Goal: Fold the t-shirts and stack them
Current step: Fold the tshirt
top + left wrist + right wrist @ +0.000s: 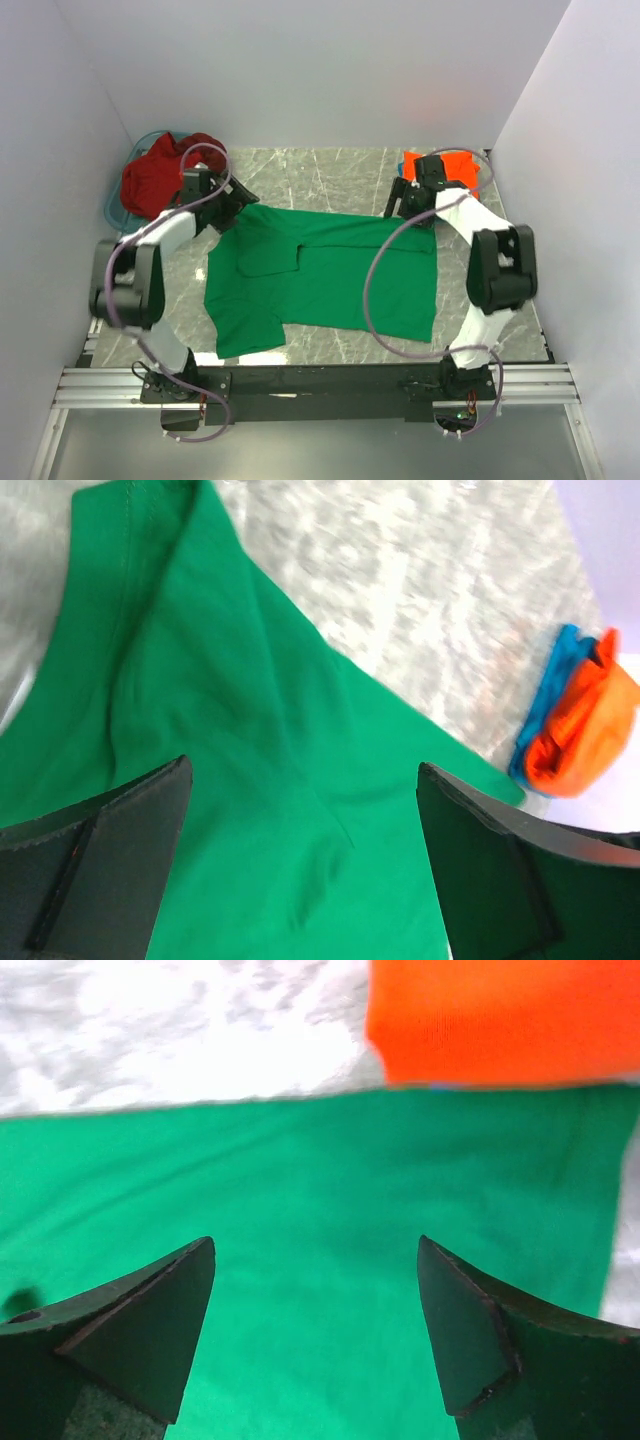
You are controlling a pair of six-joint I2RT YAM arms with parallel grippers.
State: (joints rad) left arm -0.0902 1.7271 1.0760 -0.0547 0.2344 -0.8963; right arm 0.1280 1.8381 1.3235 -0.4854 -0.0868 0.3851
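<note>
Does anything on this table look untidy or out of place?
The green t-shirt lies mostly flat, but one sleeve is folded onto its body. The red shirt sits crumpled in the far left corner.

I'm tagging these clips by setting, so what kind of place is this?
Probably a lab test cell, not a home: plain white walls box in a marble-pattern table, an aluminium rail edges it, and a green t-shirt lies spread out.
</note>
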